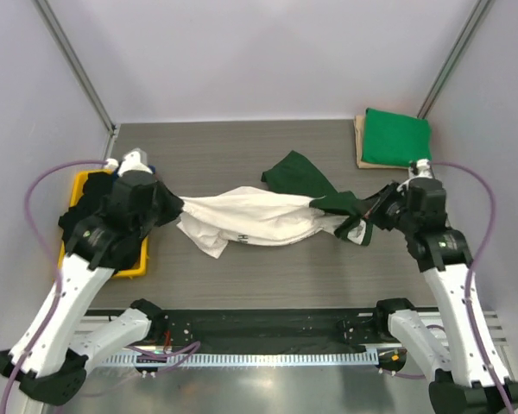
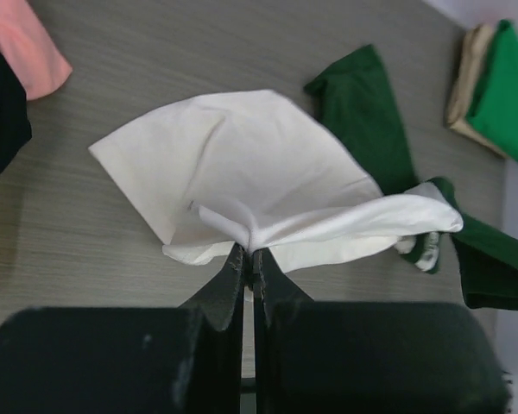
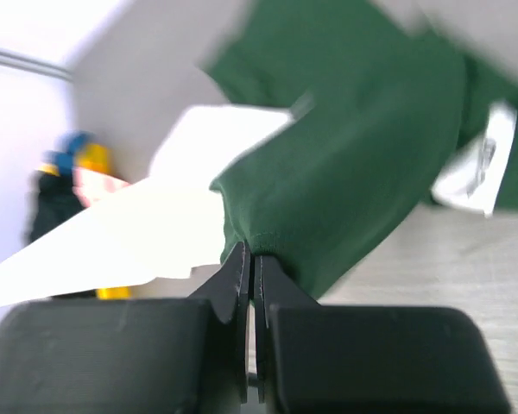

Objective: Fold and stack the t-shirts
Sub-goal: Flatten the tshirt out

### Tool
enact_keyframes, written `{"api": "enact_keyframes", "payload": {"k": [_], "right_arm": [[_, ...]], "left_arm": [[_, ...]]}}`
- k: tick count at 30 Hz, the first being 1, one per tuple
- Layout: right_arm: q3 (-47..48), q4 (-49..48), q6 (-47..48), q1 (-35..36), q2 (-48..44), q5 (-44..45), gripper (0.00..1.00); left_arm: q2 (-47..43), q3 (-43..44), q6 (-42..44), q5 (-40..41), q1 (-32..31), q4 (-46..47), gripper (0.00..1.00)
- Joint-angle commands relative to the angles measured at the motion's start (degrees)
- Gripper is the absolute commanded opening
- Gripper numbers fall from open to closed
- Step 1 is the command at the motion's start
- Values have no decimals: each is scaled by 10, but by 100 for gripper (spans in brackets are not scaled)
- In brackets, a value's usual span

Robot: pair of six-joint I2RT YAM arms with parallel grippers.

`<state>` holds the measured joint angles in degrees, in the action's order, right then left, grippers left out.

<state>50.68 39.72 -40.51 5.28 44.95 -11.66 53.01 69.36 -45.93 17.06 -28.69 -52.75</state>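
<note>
**Cream t-shirt (image 1: 259, 216) stretched between left tool (image 1: 173, 207) and right tool (image 1: 369, 210)**

Both arms are raised from their bases and bent inward at the elbow, and the wrists are turned toward each other across the tabletop (image 1: 242, 164). The left arm is held above the yellow tray (image 1: 135, 266), with its tool just past the tray's inner side. The left tool (image 2: 248, 252) is clamped on a bunched cream edge of the shirt (image 2: 242, 164). The right tool (image 3: 248, 250), well apart from the tray, is pinched shut on a dark green hem of the same shirt (image 3: 354, 155).

The shirt is drawn out lengthwise from the tray side and is twisted and creased along its middle. One dark green sleeve is spread flat on the side farther from the arm bases. Small dark lettering is seen on the cream cloth but cannot be read.

Black cloth (image 1: 82, 197) is heaped in the tray, and pink cloth (image 2: 26, 43) is seen beside it. A folded bright green t-shirt (image 1: 395, 138) is laid on a folded tan t-shirt, in the far corner opposite the tray.
</note>
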Motion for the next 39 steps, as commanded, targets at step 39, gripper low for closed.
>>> {"api": "enact_keyframes", "payload": {"k": [39], "right_arm": [[713, -4, 227, 32, 565, 133, 1]], "left_arm": [[319, 327, 177, -117, 211, -18, 0]]}}
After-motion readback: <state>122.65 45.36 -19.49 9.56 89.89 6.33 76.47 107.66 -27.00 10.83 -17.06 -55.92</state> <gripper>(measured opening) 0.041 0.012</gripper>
